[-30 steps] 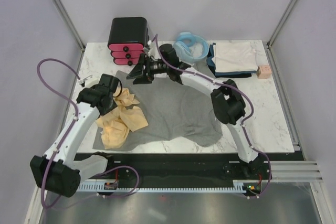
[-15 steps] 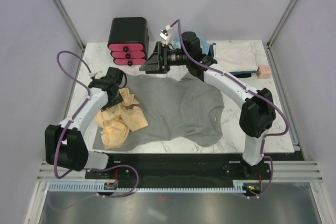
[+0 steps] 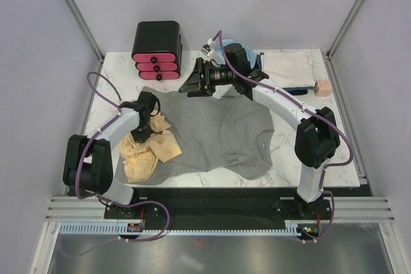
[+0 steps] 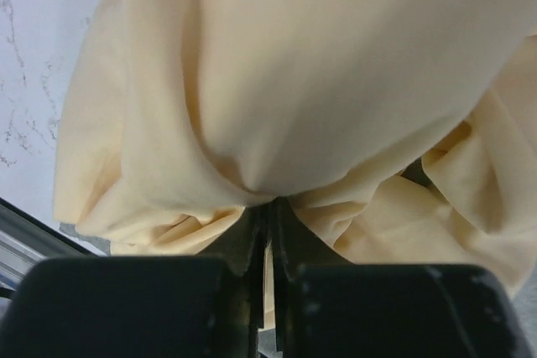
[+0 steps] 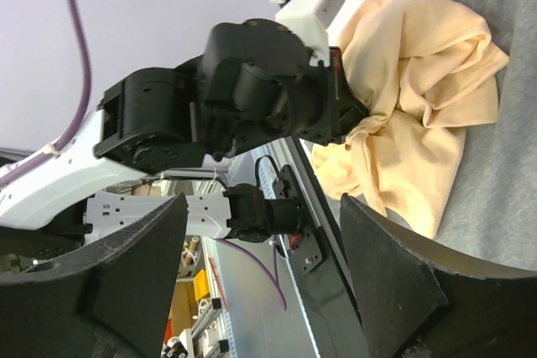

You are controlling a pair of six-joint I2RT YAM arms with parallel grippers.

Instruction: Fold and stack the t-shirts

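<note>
Along the near edge of the desk [image 3: 334, 139], a strip of bare marble is seen at 6 o'clock, and more open surface lies at 4 o'clock, right of the grey t-shirt [image 3: 212, 126]. That shirt is spread flat across the middle, with its near right corner rumpled. On its 8 o'clock side the tan-yellow t-shirt [image 3: 151, 152] is heaped in a crumpled bundle, partly over the grey cloth and partly on marble. The left tool [image 3: 142, 134] is pressed into the top of that bundle. In the left wrist view, the left tool [image 4: 270, 207] is seen clenched on a gathered fold of the tan-yellow t-shirt [image 4: 319, 64], a detail hidden by the arm from above. At 12 o'clock of the grey shirt the right tool [image 3: 189, 85] is held above its far hem. The right wrist view shows the right tool [image 5: 264, 207] released, fingers wide with nothing between, looking back at the tan-yellow t-shirt [image 5: 419, 123]. Farthest off, a black box [image 3: 156, 46] with pink drawers stands at 11 o'clock. A light-blue tub [image 3: 231, 52] lies at 12 o'clock, partly hidden by the right arm. At 1 o'clock a folded whitish t-shirt [image 3: 289, 68] lies on dark t-shirts [image 3: 259, 75].
</note>
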